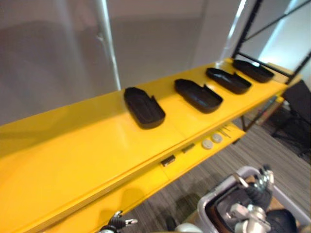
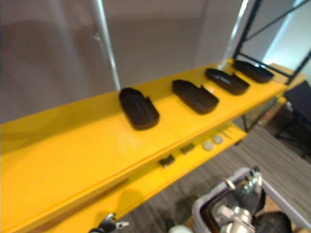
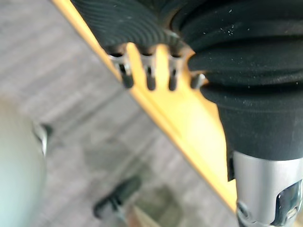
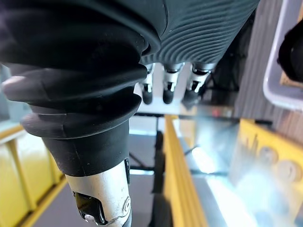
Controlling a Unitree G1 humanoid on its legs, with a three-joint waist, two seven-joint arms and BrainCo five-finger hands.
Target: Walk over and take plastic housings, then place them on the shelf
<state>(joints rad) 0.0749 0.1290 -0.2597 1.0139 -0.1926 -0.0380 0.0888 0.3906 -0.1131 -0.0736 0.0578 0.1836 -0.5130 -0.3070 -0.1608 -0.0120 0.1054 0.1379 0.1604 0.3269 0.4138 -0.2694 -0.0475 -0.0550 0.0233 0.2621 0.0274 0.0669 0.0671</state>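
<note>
Left hand (image 3: 150, 78), right hand (image 4: 165, 90): relaxed, nothing held.
A housing is best gripped squarely from the bin (image 1: 214, 194) below the right hand.

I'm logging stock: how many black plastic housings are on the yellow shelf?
4 plastic housings in one row along the yellow shelf: nearest, second, third, and the farthest by the black rack frame. The grey bin may hide more.

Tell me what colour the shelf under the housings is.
The shelf is bright yellow, and the housings on it are black. The left eye view shows it best.
</note>
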